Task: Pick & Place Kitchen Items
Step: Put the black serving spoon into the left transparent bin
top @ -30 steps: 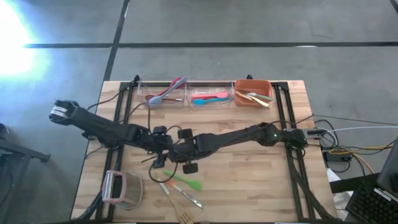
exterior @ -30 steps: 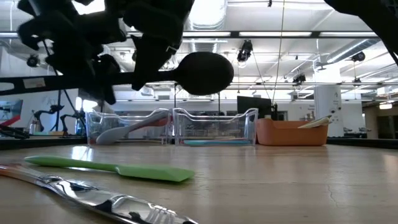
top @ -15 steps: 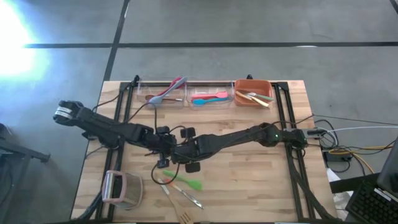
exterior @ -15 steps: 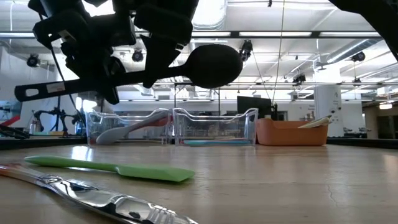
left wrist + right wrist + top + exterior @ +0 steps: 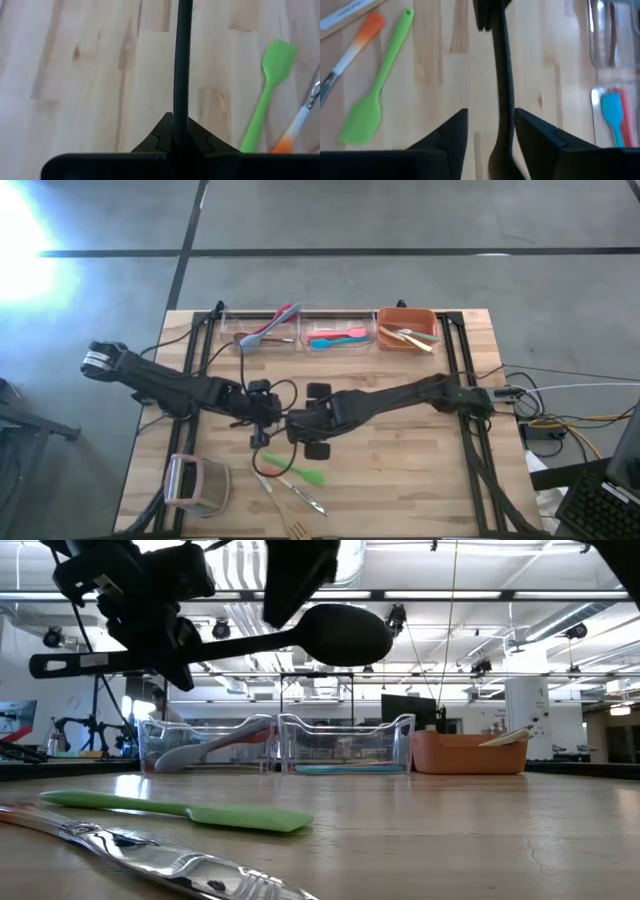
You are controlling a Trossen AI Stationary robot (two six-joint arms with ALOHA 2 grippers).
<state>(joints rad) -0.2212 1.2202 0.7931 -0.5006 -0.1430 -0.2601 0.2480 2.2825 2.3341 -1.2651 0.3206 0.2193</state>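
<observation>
Above the wooden counter (image 5: 400,470), the left end effector (image 5: 181,136) clamps the black spoon (image 5: 240,640) while the right end effector (image 5: 490,131) spreads open, apparently for a handover.

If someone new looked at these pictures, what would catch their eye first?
Mid-table, both arms meet over a black spoon held level above the wood: the left gripper is clamped on its handle, while the right gripper has its jaws apart around the shaft. Below it lies a bright green spatula.
</observation>
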